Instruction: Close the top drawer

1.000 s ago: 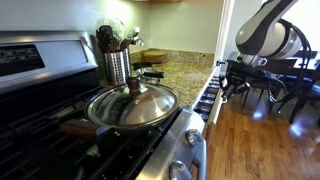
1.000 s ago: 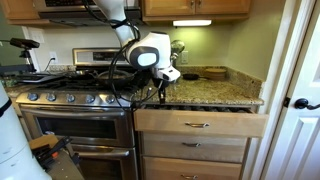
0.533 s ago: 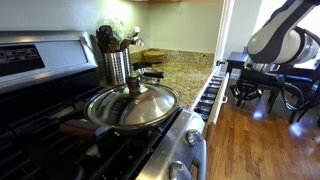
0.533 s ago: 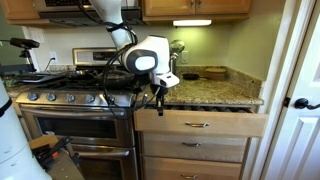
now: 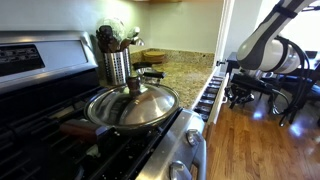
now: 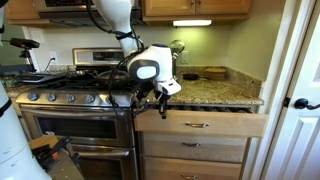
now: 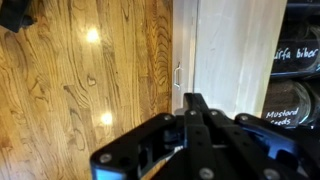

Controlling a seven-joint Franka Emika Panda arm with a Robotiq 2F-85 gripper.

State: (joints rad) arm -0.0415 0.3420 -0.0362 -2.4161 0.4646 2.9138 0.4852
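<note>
The top drawer (image 6: 215,124) under the granite counter stands pulled out, its wooden front and metal handle facing the room. From the side in an exterior view (image 5: 208,98) it juts into the aisle. In the wrist view the drawer front (image 7: 230,50) shows from above, with jars inside on the right. My gripper (image 6: 160,106) hangs at the drawer's left front corner, just outside its front. It also shows in an exterior view (image 5: 232,98) and in the wrist view (image 7: 195,102). Its fingers are pressed together and hold nothing.
A stove with a lidded pan (image 5: 132,105) and a steel utensil holder (image 5: 117,62) sit left of the drawer. Shut drawers (image 6: 195,150) lie below it. A white door (image 6: 300,90) stands to the right. A wooden floor (image 7: 80,80) lies in front.
The arm swung out from the cabinet, then came back toward the drawer front, and the gripper dropped lower. The drawer has not visibly moved.
</note>
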